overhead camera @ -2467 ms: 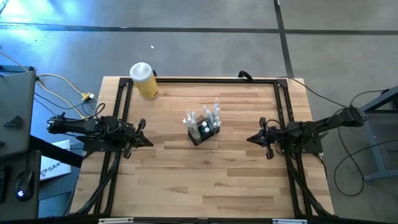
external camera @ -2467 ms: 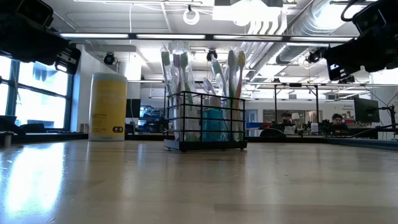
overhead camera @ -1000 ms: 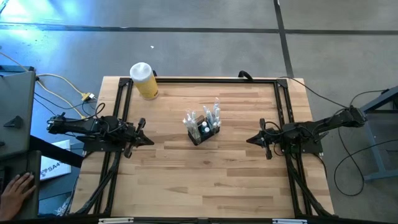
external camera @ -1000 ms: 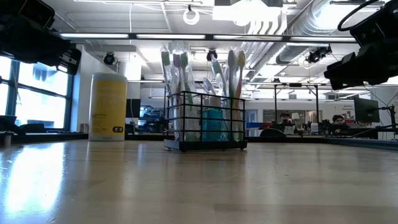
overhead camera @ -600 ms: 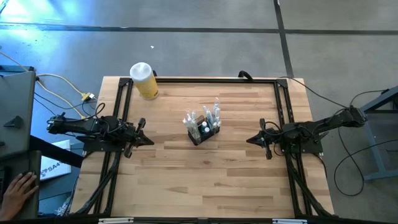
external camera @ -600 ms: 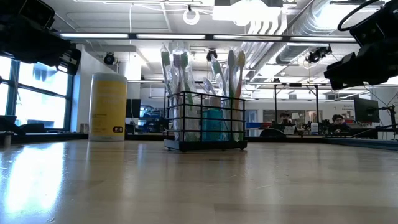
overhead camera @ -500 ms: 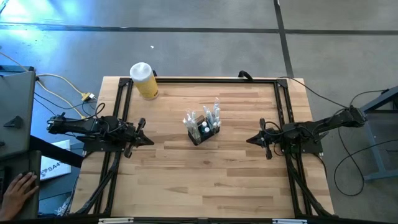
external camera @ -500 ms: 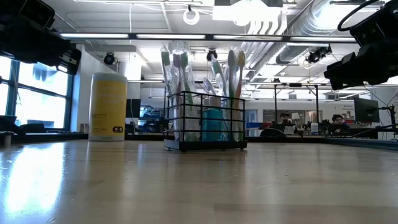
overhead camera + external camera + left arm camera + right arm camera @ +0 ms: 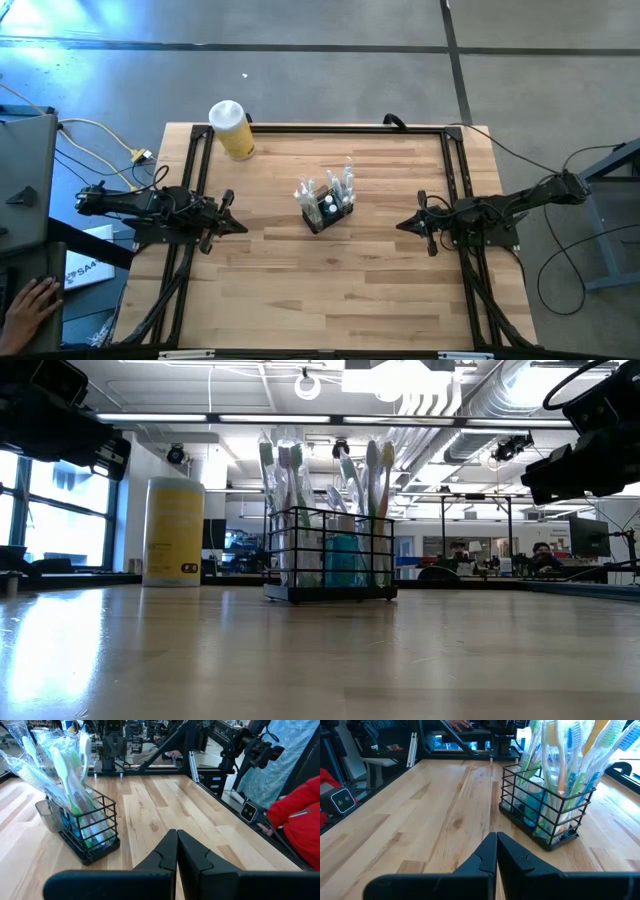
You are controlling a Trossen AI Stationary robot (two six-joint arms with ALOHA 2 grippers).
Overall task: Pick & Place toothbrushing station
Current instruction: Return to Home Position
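A light wooden table [image 9: 330,290] made of jointed planks is shown, and a black wire caddy [image 9: 326,208] is set upright near its middle. A yellow jar [image 9: 233,132] with a white lid is stood well apart from the caddy, at one corner of the table. A black metal frame [image 9: 330,128] is laid along the table's edges, well apart from the caddy and just beside the jar.

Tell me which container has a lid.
The yellow jar at the table's far-left corner: white lid on top. The black wire caddy mid-table is open-topped, toothbrushes sticking out. Left hand and right hand sit shut at the table's sides.
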